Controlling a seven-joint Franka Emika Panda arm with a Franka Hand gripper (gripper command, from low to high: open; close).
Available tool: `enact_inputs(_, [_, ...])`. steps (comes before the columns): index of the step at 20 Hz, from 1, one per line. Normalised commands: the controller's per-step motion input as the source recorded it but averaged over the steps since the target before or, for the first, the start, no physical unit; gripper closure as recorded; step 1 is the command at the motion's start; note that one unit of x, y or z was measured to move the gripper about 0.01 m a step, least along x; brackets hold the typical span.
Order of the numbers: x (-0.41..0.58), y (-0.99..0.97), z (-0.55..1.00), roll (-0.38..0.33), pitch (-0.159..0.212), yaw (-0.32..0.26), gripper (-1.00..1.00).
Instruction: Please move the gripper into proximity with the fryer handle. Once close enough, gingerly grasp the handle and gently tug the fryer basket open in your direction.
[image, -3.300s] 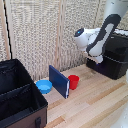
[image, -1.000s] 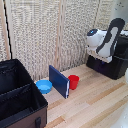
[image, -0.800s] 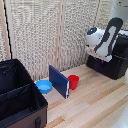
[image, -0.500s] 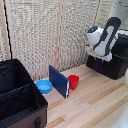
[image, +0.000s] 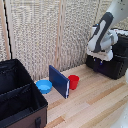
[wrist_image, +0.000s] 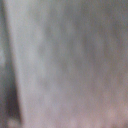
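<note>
Hanging low in front of the fryer (image: 111, 62), the claw (image: 100, 54) sits at the end of the bulky white arm (image: 102, 30), which bends down from the exterior view's upper right. That posture fits a grip at the front of the fryer, where the handle should be, and the claw may already have closed, most likely on the handle. The fryer stands on the wooden worktop (image: 95, 102) at the exterior view's right, against the woven screen, and its lower part, the fryer basket (image: 107, 69), appears shut flush with the body. The handle itself cannot be made out: the arm's wrist covers that part of the black face. Whether the claw is spread or pinched together cannot be told either, since its fingers are lost against the dark plastic. The wrist view gives only a grey-pink blur, too close to read. Well apart towards the exterior view's left sit a red cup (image: 73, 81), a blue board (image: 59, 81), a blue bowl (image: 44, 86) and a large black case (image: 20, 100).
</note>
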Motion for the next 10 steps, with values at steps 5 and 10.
enact_inputs(5, [-0.073, 0.86, -0.02, 0.135, -0.003, -0.029, 1.00])
enact_inputs(10, [-0.166, 1.00, -0.25, 0.003, -0.084, 0.000, 1.00])
